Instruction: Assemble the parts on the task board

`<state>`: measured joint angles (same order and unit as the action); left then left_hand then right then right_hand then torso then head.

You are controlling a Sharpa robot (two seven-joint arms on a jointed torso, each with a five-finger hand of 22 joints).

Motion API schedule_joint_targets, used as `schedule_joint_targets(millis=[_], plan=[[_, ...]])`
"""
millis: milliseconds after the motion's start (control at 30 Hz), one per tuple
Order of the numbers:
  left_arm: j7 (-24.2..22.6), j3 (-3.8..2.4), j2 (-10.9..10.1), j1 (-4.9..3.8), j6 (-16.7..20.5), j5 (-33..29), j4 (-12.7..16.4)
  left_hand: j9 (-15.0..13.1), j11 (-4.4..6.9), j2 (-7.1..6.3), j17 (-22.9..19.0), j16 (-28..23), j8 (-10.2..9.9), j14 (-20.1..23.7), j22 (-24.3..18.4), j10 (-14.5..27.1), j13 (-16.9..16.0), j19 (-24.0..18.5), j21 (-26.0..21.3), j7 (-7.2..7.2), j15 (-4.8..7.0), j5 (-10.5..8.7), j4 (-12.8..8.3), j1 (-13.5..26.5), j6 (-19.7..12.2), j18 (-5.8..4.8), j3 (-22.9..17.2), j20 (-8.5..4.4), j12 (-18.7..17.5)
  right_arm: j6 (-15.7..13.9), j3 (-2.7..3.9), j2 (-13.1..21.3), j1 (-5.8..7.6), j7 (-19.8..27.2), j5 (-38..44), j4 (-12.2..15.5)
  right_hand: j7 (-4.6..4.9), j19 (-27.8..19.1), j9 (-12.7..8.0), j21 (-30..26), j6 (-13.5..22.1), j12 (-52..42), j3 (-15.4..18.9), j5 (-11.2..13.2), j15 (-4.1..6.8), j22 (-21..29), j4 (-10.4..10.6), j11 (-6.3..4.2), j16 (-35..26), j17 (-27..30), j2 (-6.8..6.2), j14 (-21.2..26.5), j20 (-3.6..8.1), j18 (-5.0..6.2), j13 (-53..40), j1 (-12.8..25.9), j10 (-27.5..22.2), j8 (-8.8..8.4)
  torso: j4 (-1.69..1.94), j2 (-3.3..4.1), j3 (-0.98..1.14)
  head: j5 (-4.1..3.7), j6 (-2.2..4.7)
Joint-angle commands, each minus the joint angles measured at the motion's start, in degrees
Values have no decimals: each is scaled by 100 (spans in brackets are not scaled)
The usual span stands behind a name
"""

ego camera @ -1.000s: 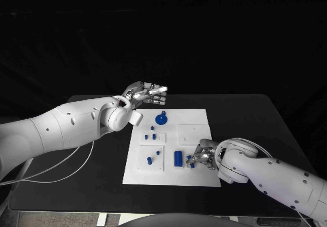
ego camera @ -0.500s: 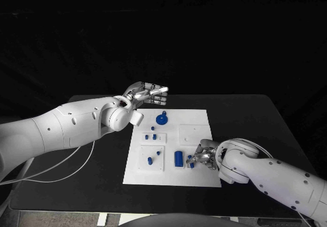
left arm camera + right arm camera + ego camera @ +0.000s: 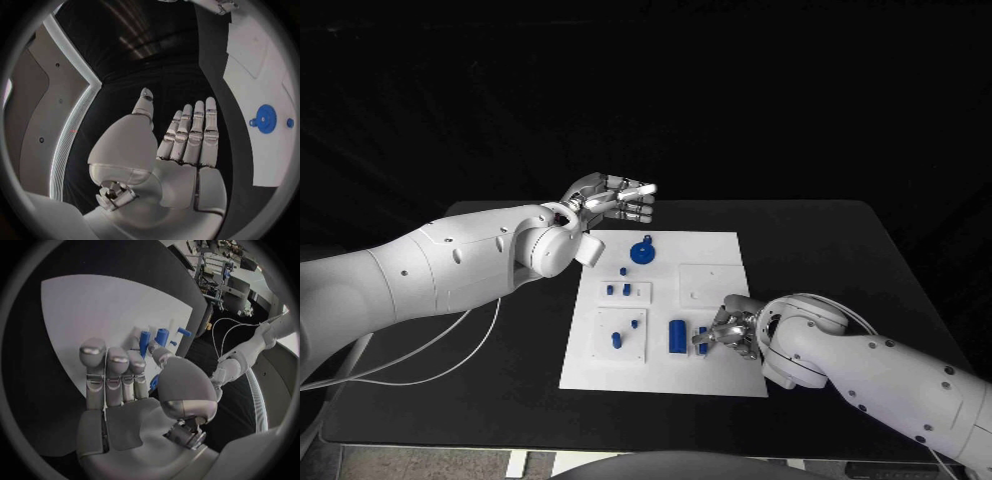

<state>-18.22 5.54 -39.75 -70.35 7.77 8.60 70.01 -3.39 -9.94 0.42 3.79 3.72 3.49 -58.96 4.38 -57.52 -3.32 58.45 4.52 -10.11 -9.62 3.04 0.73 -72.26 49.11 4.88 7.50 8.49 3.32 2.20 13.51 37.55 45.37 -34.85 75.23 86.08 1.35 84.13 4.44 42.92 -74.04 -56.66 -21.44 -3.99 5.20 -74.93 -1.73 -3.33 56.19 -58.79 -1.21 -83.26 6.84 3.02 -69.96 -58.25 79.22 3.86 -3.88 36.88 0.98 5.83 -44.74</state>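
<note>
Head view: white task board flat in the middle of the black table, carrying blue parts. Among them a round blue disc near the far edge, two small pegs in a small plate below it, a blue cylinder near the front. Left hand raised off the board's far left corner, fingers straight and close together, holding nothing. Right hand well above the board near the cylinder, fingers curled down over a small blue part.

Left wrist view: left hand flat, fingers side by side, thumb apart, palm bare; blue disc on the board well beyond.

Right wrist view: right hand over the board, fingers together, thumb above a blue piece; upright blue parts just past the fingertips.
</note>
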Motion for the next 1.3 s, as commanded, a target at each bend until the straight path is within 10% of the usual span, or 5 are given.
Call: schedule_joint_targets(millis=[33,600,1300], plan=[[-32,-3,13,-1,-85,14,7,8,7,66,7,-25,-8,41,7,28,-6,-11,24,0,-1,-12,7,-9,-23,66,26,30,37,121,-18,-29,-24,123,-61,9,0,159,-4,-28,33,16,9,45,39,-516,65,32,-27,0,-74,-2,3,-77,4,-10,-27,-21,1,1,-2,3,1],[-25,-1,19,0,-91,14,1,8,7,66,7,-25,-8,41,7,28,-6,-11,24,0,-1,-12,7,-9,-23,66,26,30,37,169,-19,-33,-24,162,-68,-4,-4,158,-4,-36,32,14,59,27,38,-516,-144,29,-34,-10,-47,-4,3,-78,10,-97,-30,-21,1,2,0,11,-31],[-21,2,21,0,-94,15,2,8,7,66,7,-25,-8,41,7,28,-6,-11,24,0,-1,-12,7,-9,-23,66,26,30,37,237,-20,-6,-24,167,-114,20,3,159,-5,-40,16,16,286,73,35,-517,232,36,-44,-14,-229,-6,0,-77,20,-109,-29,-20,-1,1,2,25,-57]])
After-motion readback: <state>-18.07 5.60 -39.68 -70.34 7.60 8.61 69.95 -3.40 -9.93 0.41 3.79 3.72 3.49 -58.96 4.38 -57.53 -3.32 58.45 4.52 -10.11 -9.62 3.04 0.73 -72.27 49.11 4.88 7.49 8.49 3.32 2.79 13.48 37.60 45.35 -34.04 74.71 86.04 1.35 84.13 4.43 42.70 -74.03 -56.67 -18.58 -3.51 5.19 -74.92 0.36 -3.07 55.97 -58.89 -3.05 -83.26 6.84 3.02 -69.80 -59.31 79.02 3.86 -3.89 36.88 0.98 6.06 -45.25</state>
